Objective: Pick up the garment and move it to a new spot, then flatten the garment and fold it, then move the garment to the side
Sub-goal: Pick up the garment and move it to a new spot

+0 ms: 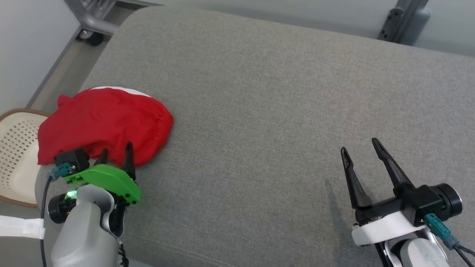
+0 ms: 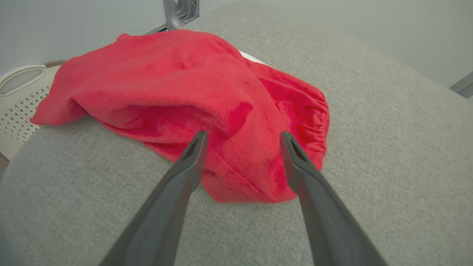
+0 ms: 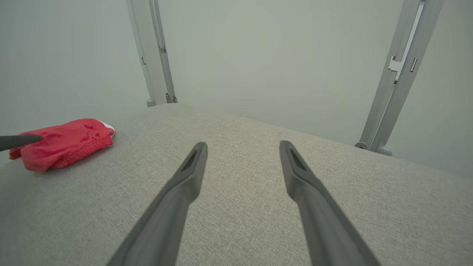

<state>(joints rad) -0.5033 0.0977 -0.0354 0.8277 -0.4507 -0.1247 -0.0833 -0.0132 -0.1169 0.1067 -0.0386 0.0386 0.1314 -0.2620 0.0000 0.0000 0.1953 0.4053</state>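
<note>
A crumpled red garment (image 1: 104,120) with a white strip at its far edge lies bunched near the left edge of the grey cushioned surface (image 1: 278,111). My left gripper (image 1: 117,152) stands open just at the garment's near edge, fingertips over the cloth, nothing between them. Through the left wrist view the garment (image 2: 192,96) lies right ahead of the spread fingers (image 2: 192,159). My right gripper (image 1: 362,146) hovers open over bare cushion at the lower right, far from the cloth. The right wrist view has the garment (image 3: 64,142) far off to the left.
A cream perforated basket (image 1: 16,148) sits beside the cushion's left edge, partly under the garment's corner. Grey metal frame posts (image 3: 155,55) rise behind the cushion in front of a pale wall. Bare grey cushion stretches across the middle and right.
</note>
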